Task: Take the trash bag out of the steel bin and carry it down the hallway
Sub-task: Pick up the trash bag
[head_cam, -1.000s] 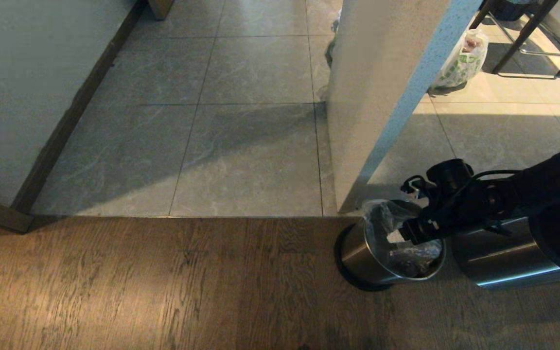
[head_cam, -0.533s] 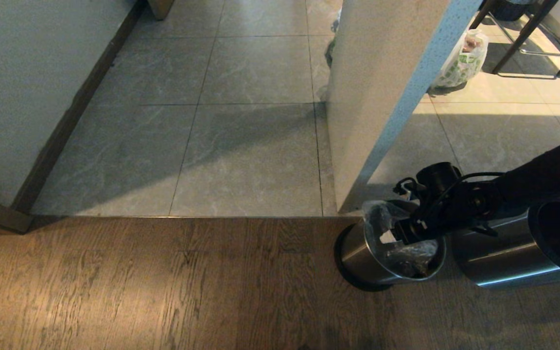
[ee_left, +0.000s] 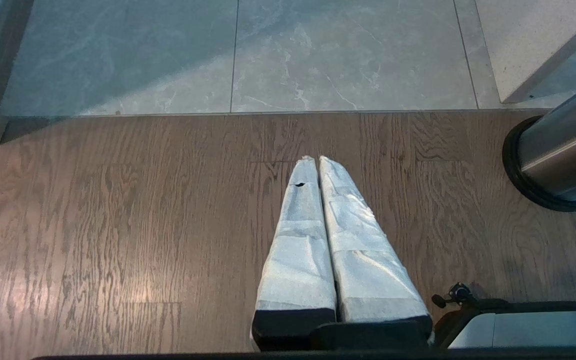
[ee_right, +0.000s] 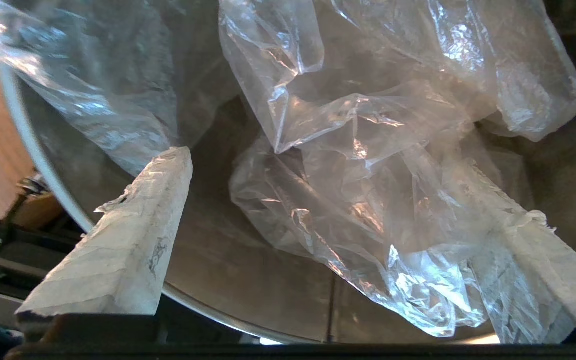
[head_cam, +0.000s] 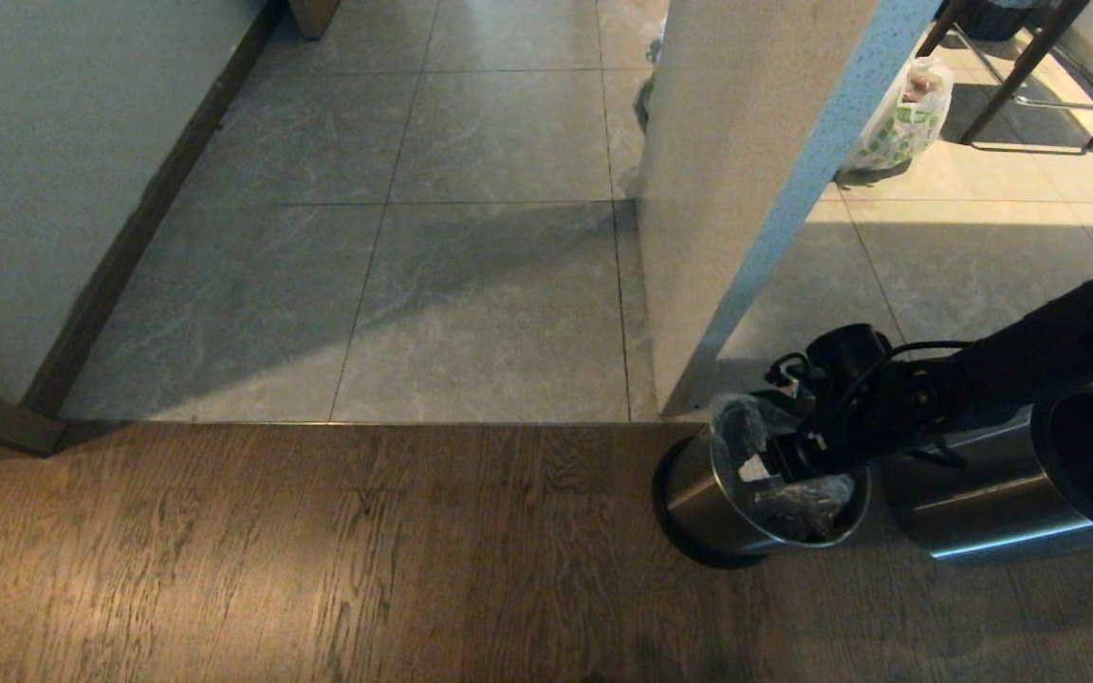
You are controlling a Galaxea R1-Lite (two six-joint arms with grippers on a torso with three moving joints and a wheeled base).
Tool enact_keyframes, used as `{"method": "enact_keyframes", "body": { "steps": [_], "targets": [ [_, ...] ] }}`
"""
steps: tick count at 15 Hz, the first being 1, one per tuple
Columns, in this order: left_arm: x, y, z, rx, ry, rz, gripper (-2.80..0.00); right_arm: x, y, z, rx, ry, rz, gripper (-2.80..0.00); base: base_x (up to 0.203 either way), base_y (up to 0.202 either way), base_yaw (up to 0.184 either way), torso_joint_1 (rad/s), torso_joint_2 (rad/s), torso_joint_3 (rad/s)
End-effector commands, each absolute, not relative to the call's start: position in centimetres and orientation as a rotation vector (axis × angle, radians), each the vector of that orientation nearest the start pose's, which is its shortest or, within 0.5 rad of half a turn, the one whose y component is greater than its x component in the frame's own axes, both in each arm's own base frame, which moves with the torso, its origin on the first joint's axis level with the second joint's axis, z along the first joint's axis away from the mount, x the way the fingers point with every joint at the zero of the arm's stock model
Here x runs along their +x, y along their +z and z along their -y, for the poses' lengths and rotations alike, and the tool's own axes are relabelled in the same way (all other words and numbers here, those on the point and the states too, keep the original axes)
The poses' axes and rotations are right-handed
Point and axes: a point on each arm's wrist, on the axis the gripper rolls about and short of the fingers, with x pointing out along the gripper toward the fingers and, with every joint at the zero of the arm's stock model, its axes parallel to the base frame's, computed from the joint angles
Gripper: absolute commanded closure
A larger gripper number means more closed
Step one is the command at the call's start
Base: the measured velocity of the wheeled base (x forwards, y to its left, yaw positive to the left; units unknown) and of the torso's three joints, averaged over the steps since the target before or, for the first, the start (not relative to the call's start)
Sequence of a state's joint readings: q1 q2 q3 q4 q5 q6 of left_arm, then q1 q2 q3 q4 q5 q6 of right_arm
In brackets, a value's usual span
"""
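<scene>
Crinkled clear plastic of the trash bag [ee_right: 368,165] fills the steel bin [head_cam: 698,489], which stands on the wood floor [head_cam: 319,560] just in front of the white pillar [head_cam: 746,142], at the right of your head view. You can see a loose flap of the bag rising above the bin's rim on the side toward the pillar. Your right gripper [ee_right: 348,200] reaches into the bin's mouth with its jaws spread wide; one padded finger [ee_right: 138,220] sits near the rim, the other [ee_right: 528,260] lies against the plastic, and bag folds bulge between them, but nothing is clamped. A second, larger steel bin [head_cam: 992,493] stands just beside it, under your right arm. Beyond the pillar a white shopping bag [head_cam: 902,114] rests on the sunlit tiles. Your left gripper [ee_left: 316,162] hangs over bare wood floor with its fingers pressed together, holding nothing.
</scene>
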State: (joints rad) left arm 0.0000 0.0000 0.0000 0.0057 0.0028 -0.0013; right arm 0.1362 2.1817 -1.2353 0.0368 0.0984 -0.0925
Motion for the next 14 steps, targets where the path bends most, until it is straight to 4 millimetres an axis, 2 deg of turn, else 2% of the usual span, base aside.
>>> {"method": "enact_keyframes", "body": {
  "steps": [1,5,14],
  "targets": [
    [-2.3,7.5,0.0,-0.002,0.003,-0.006,0.00,38.8,6.4,-5.6,-0.085,0.269,-0.974,-2.80,0.000,0.000,0.000,0.000,0.00,0.000],
    [-2.3,7.5,0.0,-0.002,0.003,-0.006,0.00,39.1,6.5,-6.2,-0.056,0.334,-0.966,-2.80,0.000,0.000,0.000,0.000,0.00,0.000],
    [-2.3,7.5,0.0,-0.002,0.003,-0.006,0.00,39.0,6.0,-6.9,-0.062,0.353,-0.996,-2.80,0.000,0.000,0.000,0.000,0.00,0.000]
  ]
}}
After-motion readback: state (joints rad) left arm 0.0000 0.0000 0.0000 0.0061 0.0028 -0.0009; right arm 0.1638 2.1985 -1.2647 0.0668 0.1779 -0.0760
